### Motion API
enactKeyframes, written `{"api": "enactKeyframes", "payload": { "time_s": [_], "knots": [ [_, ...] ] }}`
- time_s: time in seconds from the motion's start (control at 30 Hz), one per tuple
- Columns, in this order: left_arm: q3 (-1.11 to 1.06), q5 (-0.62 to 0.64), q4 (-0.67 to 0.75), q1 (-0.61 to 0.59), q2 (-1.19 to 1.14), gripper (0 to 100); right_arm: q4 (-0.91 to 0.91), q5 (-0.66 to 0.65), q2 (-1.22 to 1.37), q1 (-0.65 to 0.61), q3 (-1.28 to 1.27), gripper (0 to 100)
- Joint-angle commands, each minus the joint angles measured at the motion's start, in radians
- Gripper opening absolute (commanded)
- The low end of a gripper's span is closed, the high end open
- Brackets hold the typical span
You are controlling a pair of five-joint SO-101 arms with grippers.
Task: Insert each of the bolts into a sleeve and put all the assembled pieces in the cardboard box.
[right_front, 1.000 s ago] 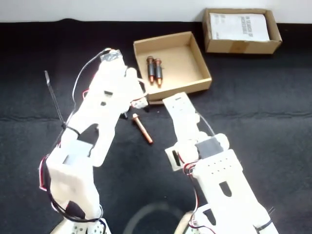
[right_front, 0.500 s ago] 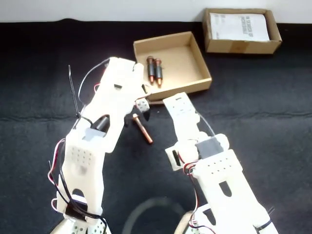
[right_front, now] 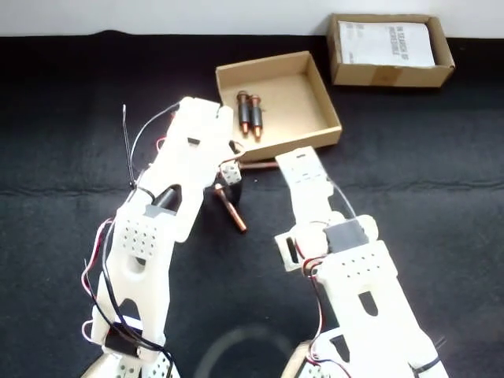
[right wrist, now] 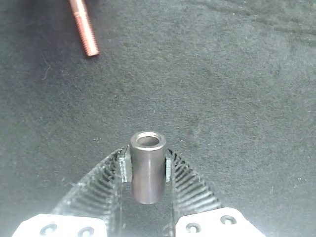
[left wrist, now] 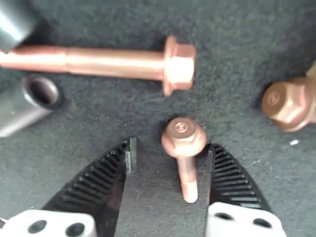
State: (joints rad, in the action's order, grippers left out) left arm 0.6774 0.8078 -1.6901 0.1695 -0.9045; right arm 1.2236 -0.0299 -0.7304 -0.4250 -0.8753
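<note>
1. The left arm's jaws are standing released, spread to either side of a copper bolt (left wrist: pixel 183 148). Its hex head is facing the camera, and I cannot tell whether the nearer jaw is touching it.
2. Just past it, a second bolt (left wrist: pixel 108 61) is lying crosswise on the black counter (left wrist: pixel 237 29), with its thread end running out of the picture. A third bolt (left wrist: pixel 289 103) is being cropped down to its head.
3. A loose sleeve (left wrist: pixel 27 103) is lying near the second bolt, partly cut off. A dark rounded piece (left wrist: pixel 15 19) in the corner is too cropped to name.
4. The right arm's jaws are clenching a held sleeve (right wrist: pixel 148 168), its open mouth facing up toward the wrist camera. A threaded tip (right wrist: pixel 84 32) is poking in beyond.
5. From above, the left arm (right_front: pixel 169 197) is covering its jaws, and an exposed bolt (right_front: pixel 231 209) is lying beside it.
6. The cardboard box (right_front: pixel 323 110) is holding two assembled pieces (right_front: pixel 249 113) side by side.
7. A second box (right_front: pixel 441 75) is holding a printed sheet (right_front: pixel 386 41). Its writing is too small to read.
</note>
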Motion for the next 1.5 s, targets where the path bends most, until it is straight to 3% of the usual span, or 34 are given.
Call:
{"api": "enactKeyframes", "payload": {
  "time_s": [0.0, 0.07, 0.47, 0.83, 1.13, 1.47],
  "knots": [
    [0.084, 0.005, 0.005, -0.013, -0.048, 11, -0.015, 0.005, -0.035, 0.013, 0.007, 0.7],
    [0.119, 0.003, 0.002, -0.013, -0.071, 0, -0.016, 0.006, -0.035, 0.013, 0.007, 0.7],
    [0.162, -0.002, -0.029, -0.013, -0.085, 1, -0.019, 0.006, -0.035, 0.013, 0.007, 0.7],
    [0.16, -0.275, -0.057, -0.005, 0.113, 1, -0.214, 0.015, -0.033, 0.045, -0.016, 0.7],
    [0.153, -0.443, -0.057, -0.015, 0.43, 1, -0.513, 0.095, -0.035, 0.044, -0.185, 0.7],
    [0.054, -0.466, -0.058, 0.012, 0.682, 1, -1.024, 0.095, -0.035, 0.041, -0.421, 0.7]
  ]
}}
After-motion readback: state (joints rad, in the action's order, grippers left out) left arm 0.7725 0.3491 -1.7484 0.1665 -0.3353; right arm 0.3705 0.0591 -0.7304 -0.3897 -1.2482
